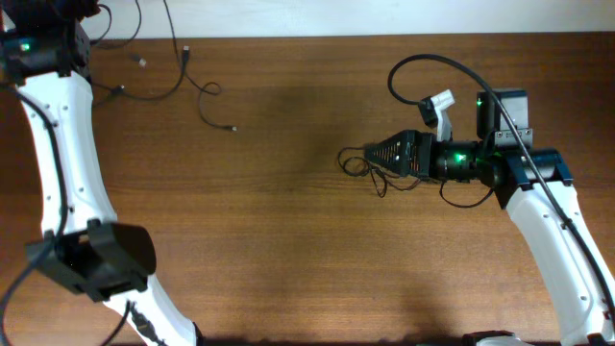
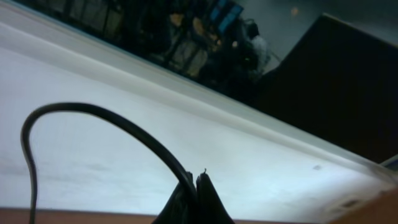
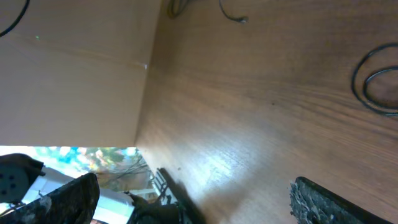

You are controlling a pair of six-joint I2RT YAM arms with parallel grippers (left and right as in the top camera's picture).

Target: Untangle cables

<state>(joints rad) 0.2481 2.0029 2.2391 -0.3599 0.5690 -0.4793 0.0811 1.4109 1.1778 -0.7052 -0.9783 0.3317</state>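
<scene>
Pressed tip to tip at the bottom edge of the left wrist view, fingers (image 2: 210,202) of the left gripper (image 2: 198,186), clenched, with a black cord (image 2: 93,111) rising out of the seam between them, arching up and to the left, then dropping out of frame at the lower edge. Behind the cord, a white wall (image 2: 124,162), with dark, blurred clutter above it. From overhead, left arm (image 1: 58,144) reaching to the far left corner of the wooden table (image 1: 288,259), its wrist end partly cut off by the frame. Near that corner, loose cords (image 1: 205,89) lying in slack curves on the wood, one small plug end pointing toward the table's middle. Right gripper (image 1: 373,154) well above the table's right half, pointing left. In the right wrist view, right gripper (image 3: 189,190) released, jaws spread wide, one textured finger at each side of the frame. Just at its tips from overhead, a small tangle of cables (image 1: 354,165), thin loops spilling out beside and under the fingers; not touching. Part of that tangle of cables (image 3: 376,81) at the right edge of the right wrist view, flat on the wood. Well apart from the loose cords at the far left.
</scene>
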